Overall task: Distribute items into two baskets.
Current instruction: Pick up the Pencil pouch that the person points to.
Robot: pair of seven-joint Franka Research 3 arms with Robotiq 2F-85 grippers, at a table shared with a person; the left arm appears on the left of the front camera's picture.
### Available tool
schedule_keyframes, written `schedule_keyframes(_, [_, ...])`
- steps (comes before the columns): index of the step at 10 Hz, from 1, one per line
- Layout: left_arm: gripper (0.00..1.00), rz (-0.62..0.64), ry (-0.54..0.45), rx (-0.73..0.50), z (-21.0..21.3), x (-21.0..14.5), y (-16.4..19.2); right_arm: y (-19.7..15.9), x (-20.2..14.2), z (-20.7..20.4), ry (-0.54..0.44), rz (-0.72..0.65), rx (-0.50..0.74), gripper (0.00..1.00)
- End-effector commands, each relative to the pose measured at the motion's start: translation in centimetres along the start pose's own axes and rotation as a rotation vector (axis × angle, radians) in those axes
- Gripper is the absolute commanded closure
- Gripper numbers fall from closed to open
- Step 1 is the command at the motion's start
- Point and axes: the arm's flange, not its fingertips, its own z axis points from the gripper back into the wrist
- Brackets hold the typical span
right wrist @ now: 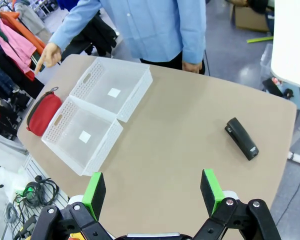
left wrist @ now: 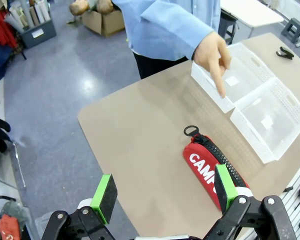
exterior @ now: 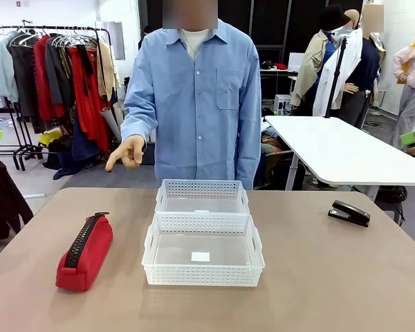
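Red pouch point(exterior: 84, 252) lay near-left on the counter point(exterior: 332, 290), stapler point(exterior: 349, 213) far right. That put one item on each side, likely one per arm. Near basket point(exterior: 203, 250) touched far basket point(exterior: 202, 196) mid-counter, both empty and open for drops. Left hand point(left wrist: 164, 189) was released, pads wide, high above the pouch. Right hand point(right wrist: 152, 192) was released too, holding nothing. The person's pointing hand point(exterior: 126, 153) was probably cueing.
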Motion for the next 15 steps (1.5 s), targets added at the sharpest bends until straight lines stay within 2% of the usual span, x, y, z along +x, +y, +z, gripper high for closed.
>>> schedule_keyframes(1, [0.0, -0.015, -0.017, -0.017, -0.13, 0.11, 0.25, 0.06, -0.42, -0.23, -0.034, 0.02, 0.019, 0.0])
schedule_keyframes(2, [0.0, -0.007, -0.031, -0.013, -0.16, 0.12, 0.17, 0.17, -0.4, -0.26, -0.04, 0.031, 0.048, 0.0])
schedule_keyframes(3, [0.0, -0.001, -0.004, -0.003, -0.02, 0.01, -0.01, -0.01, 0.0, 0.02, -0.001, -0.001, 0.0, 0.0])
schedule_keyframes(15, [0.0, -0.001, -0.004, -0.003, -0.02, 0.01, -0.01, -0.01, 0.0, 0.02, -0.001, -0.001, 0.0, 0.0])
